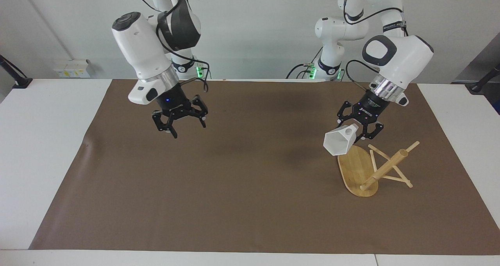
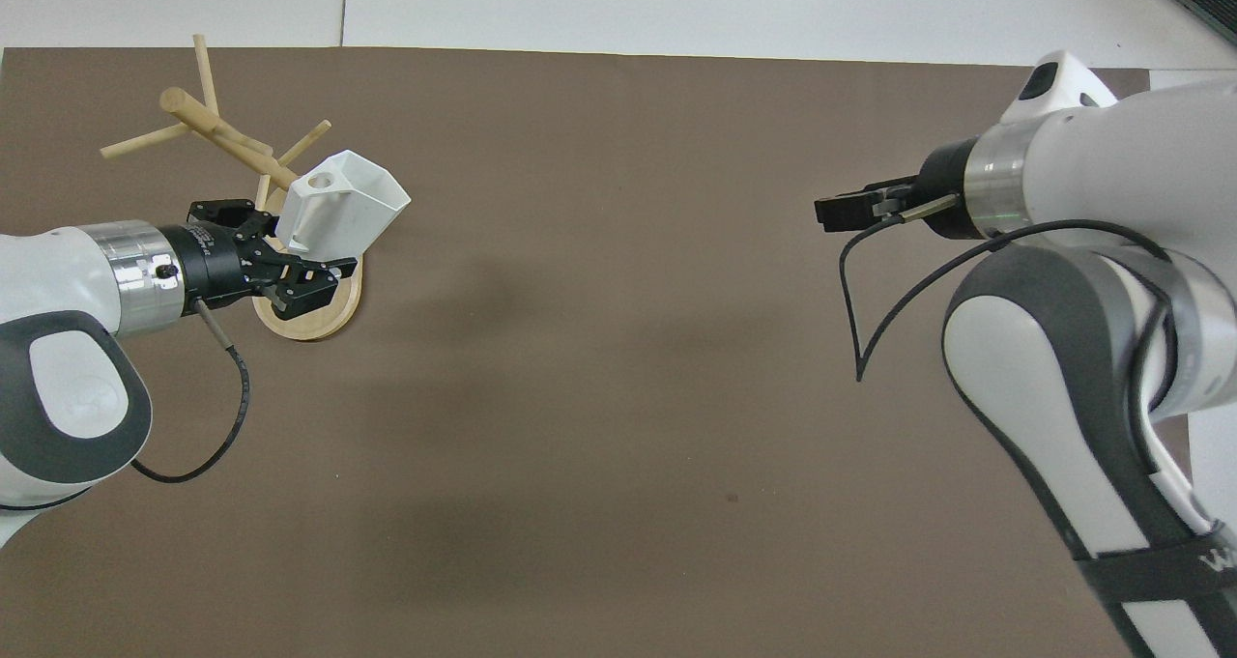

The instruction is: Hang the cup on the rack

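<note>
Left pincer (image 1: pixel 361 130) pinching cup (image 1: pixel 340 141) over upright rack (image 1: pixel 369 168), right pincer (image 1: pixel 180 122) spread over brown mat (image 1: pixel 234 180).

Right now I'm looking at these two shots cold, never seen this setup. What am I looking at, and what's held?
Two white robot arms stand at a table covered by a brown mat. One picture looks at them from across the table, the other looks down from above their end, so the sides swap between the pictures.

The left gripper holds a white cup in the air, tipped on its side, over the base of a wooden rack that stands on the mat toward the left arm's end. The cup is not on a peg yet.

The right gripper hangs open and empty over the mat toward the right arm's end of the table; that arm is moving away from the rack.
</note>
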